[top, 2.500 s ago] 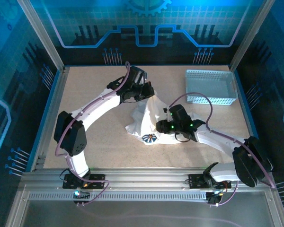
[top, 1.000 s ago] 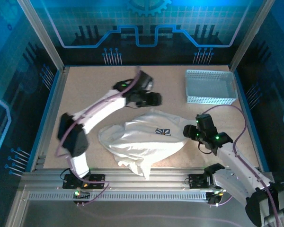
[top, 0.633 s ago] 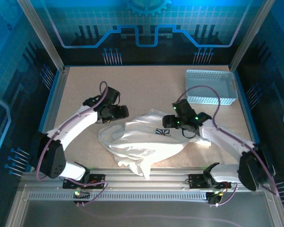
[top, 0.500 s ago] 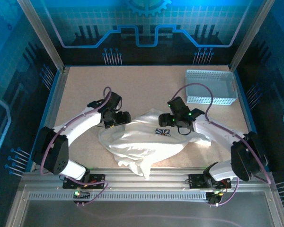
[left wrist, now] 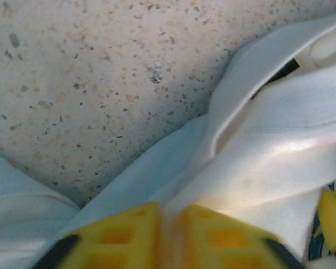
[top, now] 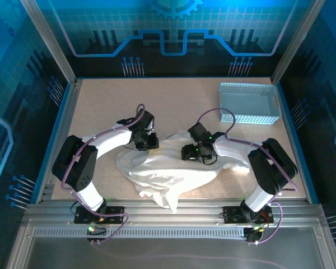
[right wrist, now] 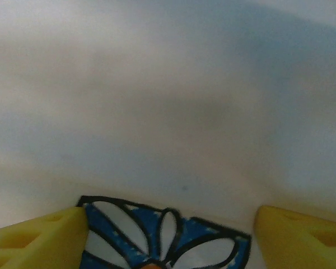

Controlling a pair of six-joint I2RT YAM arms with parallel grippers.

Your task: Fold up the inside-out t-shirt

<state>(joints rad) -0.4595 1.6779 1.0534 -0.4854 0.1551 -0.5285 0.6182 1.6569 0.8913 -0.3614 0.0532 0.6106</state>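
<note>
The white t-shirt (top: pixel 173 174) lies in a rumpled heap on the speckled table (top: pixel 101 106), just below the centre of the overhead view, with one tail of cloth trailing toward the lower edge. The left gripper (left wrist: pixel 169 227) sits at the heap's upper left edge. In its wrist view its two yellow fingers (left wrist: pixel 117 238) are pressed together at the bottom of the frame with a fold of the shirt pinched between them, the cloth runs up to the right, and bare table shows in the upper left. The right gripper (top: pixel 191 152) is over the heap's upper right part with its jaws spread wide. In its wrist view one yellow finger stands in each lower corner, and the blue-and-dark logo (right wrist: pixel 162 238) lies between them on smooth white cloth. Whether those fingers press the cloth cannot be told. The perforated basket (top: pixel 250 118) stands well apart at the upper right of the table.
</note>
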